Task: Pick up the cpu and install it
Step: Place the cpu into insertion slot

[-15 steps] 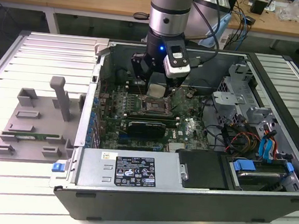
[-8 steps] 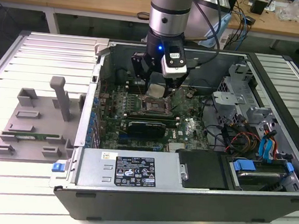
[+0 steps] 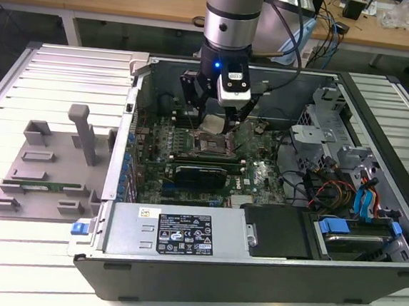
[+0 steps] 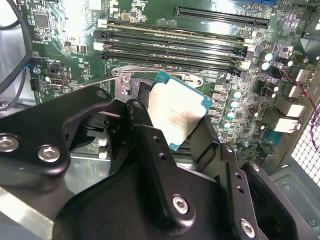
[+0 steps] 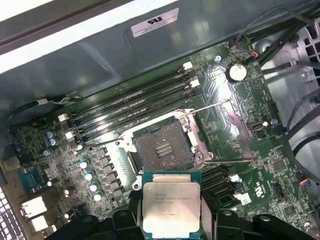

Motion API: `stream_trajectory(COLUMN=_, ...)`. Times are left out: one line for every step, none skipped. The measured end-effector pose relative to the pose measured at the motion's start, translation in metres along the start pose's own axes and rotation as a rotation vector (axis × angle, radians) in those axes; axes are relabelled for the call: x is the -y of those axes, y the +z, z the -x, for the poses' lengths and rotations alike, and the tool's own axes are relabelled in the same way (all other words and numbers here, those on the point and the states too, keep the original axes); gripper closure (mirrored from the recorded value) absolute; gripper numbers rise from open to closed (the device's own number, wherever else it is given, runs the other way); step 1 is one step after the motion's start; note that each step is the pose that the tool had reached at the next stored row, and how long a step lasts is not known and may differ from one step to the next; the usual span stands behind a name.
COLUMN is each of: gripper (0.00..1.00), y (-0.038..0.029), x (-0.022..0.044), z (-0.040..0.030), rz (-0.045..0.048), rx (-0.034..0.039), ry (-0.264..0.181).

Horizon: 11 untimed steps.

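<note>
The gripper [image 4: 171,122] pinches the cpu [image 5: 171,204] by its edges between its fingers, above and just beside the open socket [image 5: 162,150] — it seems slightly skewed, so seating it misaligned could damage that socket.

Silver arm [image 3: 233,12], black gripper [image 4: 170,122] studded with silver screws [image 4: 180,204]

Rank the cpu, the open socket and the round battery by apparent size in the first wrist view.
1. cpu and open socket: look alike; the cpu is nearer the camera.
2. round battery: smallest.
</note>
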<state>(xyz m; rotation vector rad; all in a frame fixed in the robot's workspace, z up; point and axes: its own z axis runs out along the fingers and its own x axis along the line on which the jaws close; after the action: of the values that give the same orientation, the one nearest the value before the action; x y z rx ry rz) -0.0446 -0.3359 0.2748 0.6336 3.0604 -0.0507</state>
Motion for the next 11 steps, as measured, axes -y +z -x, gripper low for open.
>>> stream_trajectory(gripper=0.45, y=0.0000, x=0.0000, z=0.0000, rz=-0.0002, rx=-0.0001, ry=0.005)
stream_trajectory(gripper=0.45, y=0.0000, x=0.0000, z=0.0000, rz=-0.0005, rx=-0.0004, ry=0.016)
stream_trajectory(gripper=0.45, y=0.0001, x=0.0000, z=0.0000, rz=-0.0008, rx=-0.0007, ry=0.029)
stream_trajectory(gripper=0.45, y=0.0001, x=0.0000, z=0.0000, rz=-0.0012, rx=-0.0012, ry=0.046)
stream_trajectory(gripper=0.45, y=0.0003, x=0.0000, z=0.0000, rz=-0.0020, rx=-0.0022, ry=0.082)
stream_trajectory(gripper=0.45, y=0.0003, x=0.0000, z=0.0000, rz=-0.0023, rx=-0.0025, ry=0.092)
stream_trajectory(gripper=0.45, y=0.0004, x=0.0000, z=0.0000, rz=-0.0024, rx=-0.0027, ry=0.100)
stream_trajectory(gripper=0.45, y=0.0004, x=0.0000, z=0.0000, rz=-0.0028, rx=-0.0030, ry=0.110)
stream_trajectory(gripper=0.45, y=0.0005, x=0.0000, z=0.0000, rz=-0.0029, rx=-0.0032, ry=0.116)
stream_trajectory(gripper=0.45, y=0.0006, x=0.0000, z=0.0000, rz=-0.0033, rx=-0.0037, ry=0.135)
stream_trajectory(gripper=0.45, y=0.0007, x=0.0000, z=0.0000, rz=-0.0034, rx=-0.0039, ry=0.141)
